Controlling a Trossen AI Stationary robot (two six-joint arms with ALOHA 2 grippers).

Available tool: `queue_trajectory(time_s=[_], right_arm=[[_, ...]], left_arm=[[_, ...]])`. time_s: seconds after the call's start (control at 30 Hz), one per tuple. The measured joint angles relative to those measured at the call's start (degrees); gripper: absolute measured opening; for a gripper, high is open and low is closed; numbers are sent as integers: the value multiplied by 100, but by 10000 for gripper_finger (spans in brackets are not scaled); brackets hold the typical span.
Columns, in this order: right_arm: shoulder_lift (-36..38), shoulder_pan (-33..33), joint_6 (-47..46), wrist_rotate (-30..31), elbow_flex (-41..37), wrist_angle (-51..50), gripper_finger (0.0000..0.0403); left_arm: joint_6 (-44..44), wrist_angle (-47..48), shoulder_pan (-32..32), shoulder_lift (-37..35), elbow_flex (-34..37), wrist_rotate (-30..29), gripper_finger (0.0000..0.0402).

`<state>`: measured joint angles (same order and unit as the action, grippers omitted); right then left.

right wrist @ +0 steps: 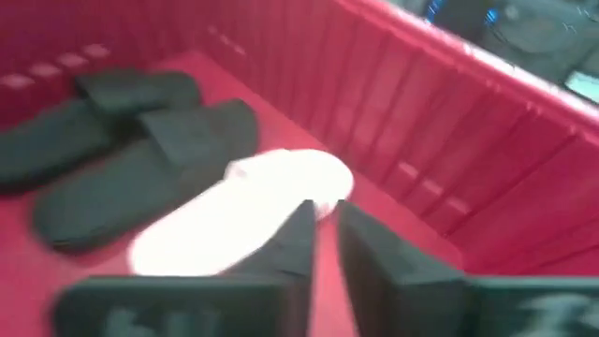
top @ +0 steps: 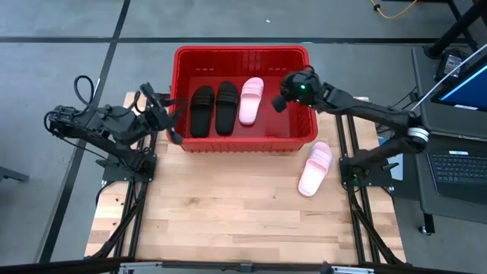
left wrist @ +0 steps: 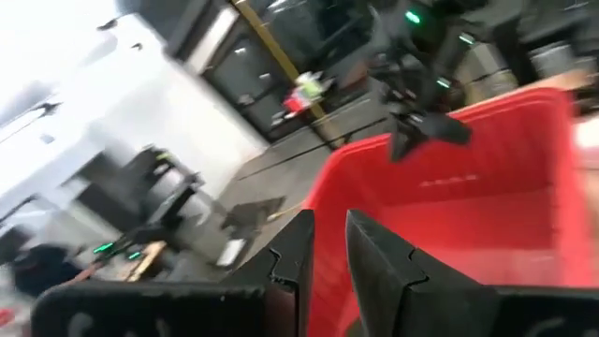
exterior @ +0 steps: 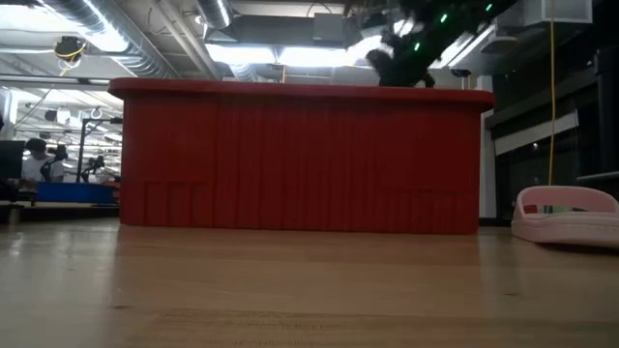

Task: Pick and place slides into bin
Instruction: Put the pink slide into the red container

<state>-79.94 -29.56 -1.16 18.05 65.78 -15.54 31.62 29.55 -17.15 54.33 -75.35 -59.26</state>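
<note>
Red bin (top: 242, 53) already holds three slides: two black (top: 202, 110) (top: 227, 107), one pink (top: 251, 100). One pink slide (top: 315, 167) is left on the tabletop (top: 228, 213). Both grippers' (top: 280, 97) (top: 173, 122) jaws are nearly closed, grasping nothing.

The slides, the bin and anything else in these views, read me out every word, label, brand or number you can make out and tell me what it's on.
No text can be read in any view.
Pink slide on the table: coloured marks on its strap, too blurred to read.
Laptop screen right of the table: lit, contents too small to read.
Red bin, the two black slides and the pink slide inside it: no visible lettering.
</note>
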Motion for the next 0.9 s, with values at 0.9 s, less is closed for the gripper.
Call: queue_trajectory(time_s=[0.9], right_arm=[[991, 4073, -2162, 2411, 1205, -3887, 2]], left_arm=[[-1753, -389, 709, -1059, 1573, 2702, 3]])
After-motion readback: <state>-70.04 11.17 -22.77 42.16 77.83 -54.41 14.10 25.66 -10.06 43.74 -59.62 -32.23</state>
